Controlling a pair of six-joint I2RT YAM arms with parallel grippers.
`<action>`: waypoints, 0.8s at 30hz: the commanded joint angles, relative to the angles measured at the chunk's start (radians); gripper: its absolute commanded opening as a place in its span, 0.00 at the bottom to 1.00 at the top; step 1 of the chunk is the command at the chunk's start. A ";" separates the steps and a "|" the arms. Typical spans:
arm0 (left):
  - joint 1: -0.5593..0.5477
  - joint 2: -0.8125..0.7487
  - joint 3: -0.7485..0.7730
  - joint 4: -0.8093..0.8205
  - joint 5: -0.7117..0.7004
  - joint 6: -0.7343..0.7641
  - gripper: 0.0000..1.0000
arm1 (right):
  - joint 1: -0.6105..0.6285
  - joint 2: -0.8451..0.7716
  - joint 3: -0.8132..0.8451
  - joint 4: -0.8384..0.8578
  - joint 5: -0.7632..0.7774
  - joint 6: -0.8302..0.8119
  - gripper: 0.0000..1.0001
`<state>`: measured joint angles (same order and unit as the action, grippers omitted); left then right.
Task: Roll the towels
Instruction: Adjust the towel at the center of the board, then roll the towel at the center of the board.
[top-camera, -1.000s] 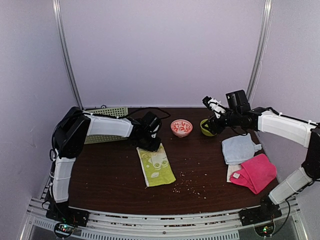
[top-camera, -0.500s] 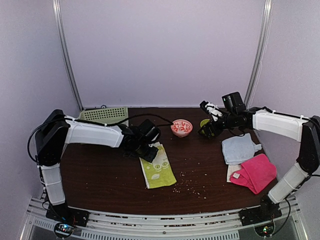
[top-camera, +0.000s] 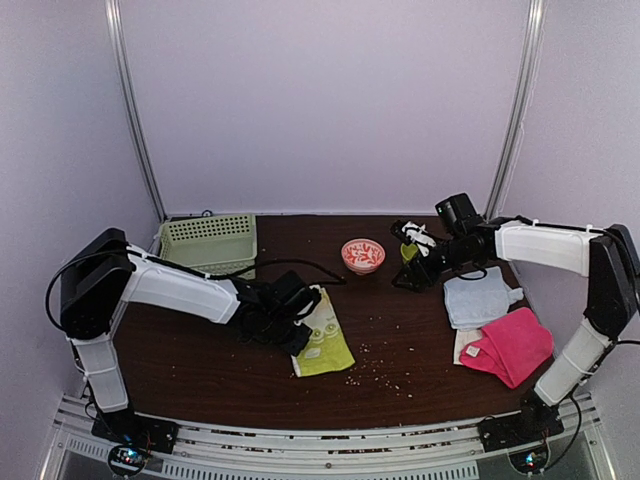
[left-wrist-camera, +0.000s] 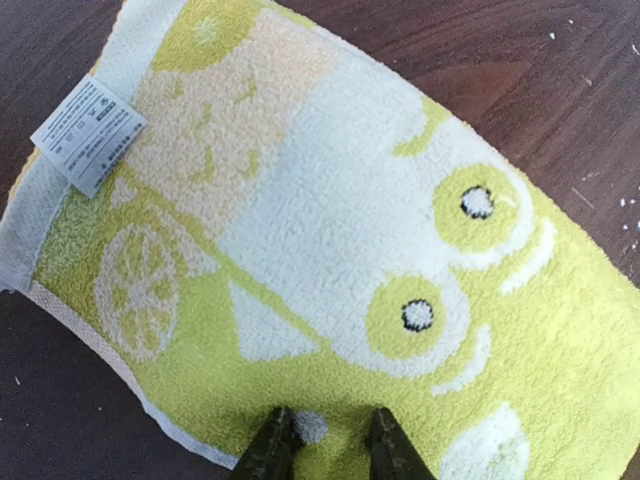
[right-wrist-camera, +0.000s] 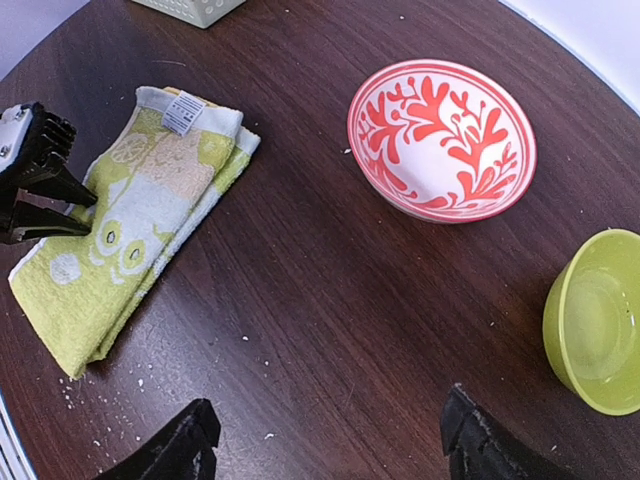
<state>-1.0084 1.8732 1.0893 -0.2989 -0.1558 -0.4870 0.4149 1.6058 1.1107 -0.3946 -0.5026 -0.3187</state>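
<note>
L gripper (left-wrist-camera: 325, 452) is on the yellow towel (left-wrist-camera: 330, 230), which lies flat a bit left of desk centre. Its long axis runs far edge to near edge, and the near end leans slightly twd the right edge. The label end is the far one. My fingers (left-wrist-camera: 272, 450) come in from the left-edge side and sit over the towel's left long border, pointing across the short width. They're drawn close w/ a thin slit of cloth showing btwn them. Can't tell if they nip the fabric or just rest on it.

L arm is def the nearer one. It rises from the near-left corner, and the forearm is stretched low and long twd the middle w/ the wrist angled down at the cloth.

R gripper (right-wrist-camera: 325, 455) hangs wide apart, holding nothing, over bare wood near the far edge, next to the red-patterned bowl (right-wrist-camera: 440, 140) and green bowl (right-wrist-camera: 600, 325). It's well apart from the yellow towel.

Blue towel (top-camera: 478, 297), pink towel (top-camera: 512, 345) and cream towel (top-camera: 464, 345) are heaped by the right edge, unrolled.

My read: a roll should start from a short end, so the L wrist prob needs re-aiming.
</note>
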 joint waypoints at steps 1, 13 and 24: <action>-0.013 0.053 -0.013 0.019 0.040 -0.028 0.26 | 0.005 -0.004 0.018 -0.009 -0.040 -0.021 0.77; -0.241 -0.078 -0.010 0.038 -0.216 0.113 0.52 | 0.006 0.014 0.021 -0.029 -0.089 -0.043 0.72; -0.283 0.030 0.000 0.051 -0.093 0.183 0.48 | 0.008 0.043 0.035 -0.057 -0.112 -0.054 0.67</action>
<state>-1.2987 1.8729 1.0851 -0.2783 -0.2947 -0.3321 0.4175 1.6459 1.1217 -0.4335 -0.5915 -0.3626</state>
